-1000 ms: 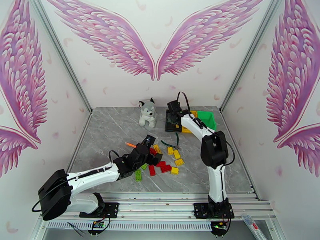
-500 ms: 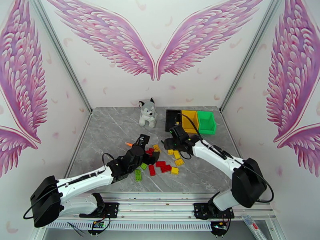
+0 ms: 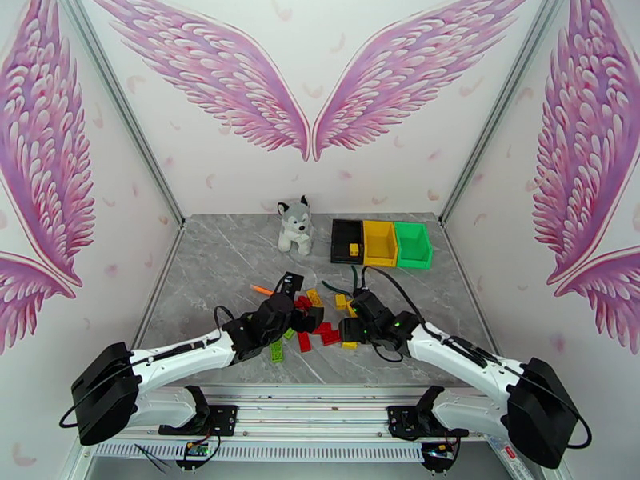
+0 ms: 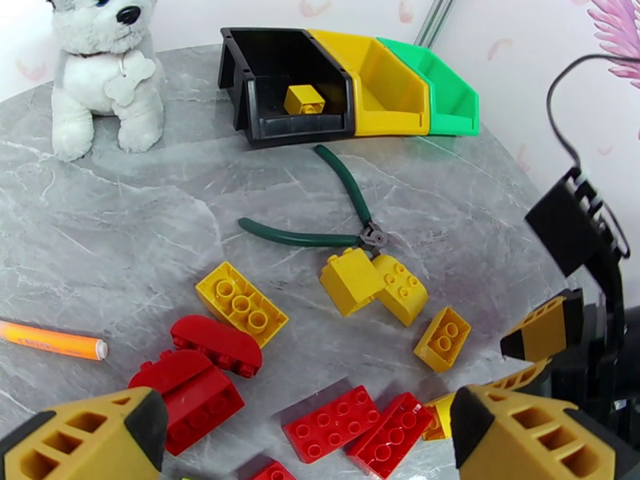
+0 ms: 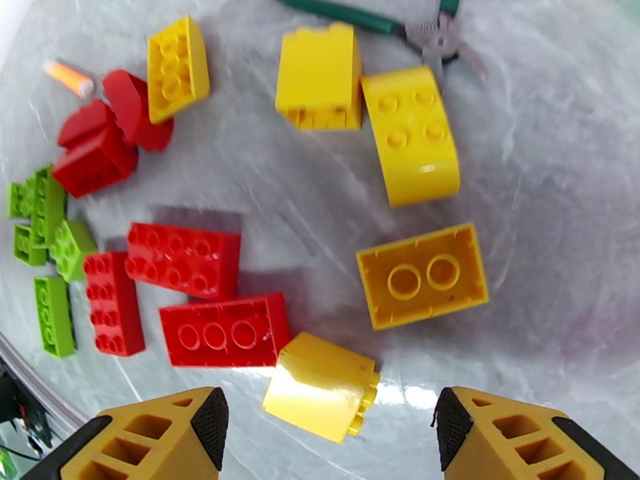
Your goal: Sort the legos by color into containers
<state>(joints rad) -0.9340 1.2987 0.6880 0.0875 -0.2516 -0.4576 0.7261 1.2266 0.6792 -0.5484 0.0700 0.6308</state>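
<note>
The grey table (image 3: 224, 258) carries the three joined containers (image 3: 382, 243) at its far edge, their row running left to right: black, yellow, green. Both arms reach mid-table, where the legos (image 3: 320, 314) lie scattered. The left gripper (image 4: 308, 435) is spread wide above red pieces. The right gripper (image 5: 324, 430) is spread too, around a tipped yellow brick (image 5: 322, 386). Just beside it, an upturned red brick (image 5: 224, 331) lies lengthwise across the wrist view. A small yellow cube (image 4: 305, 98) sits in the black bin.
</note>
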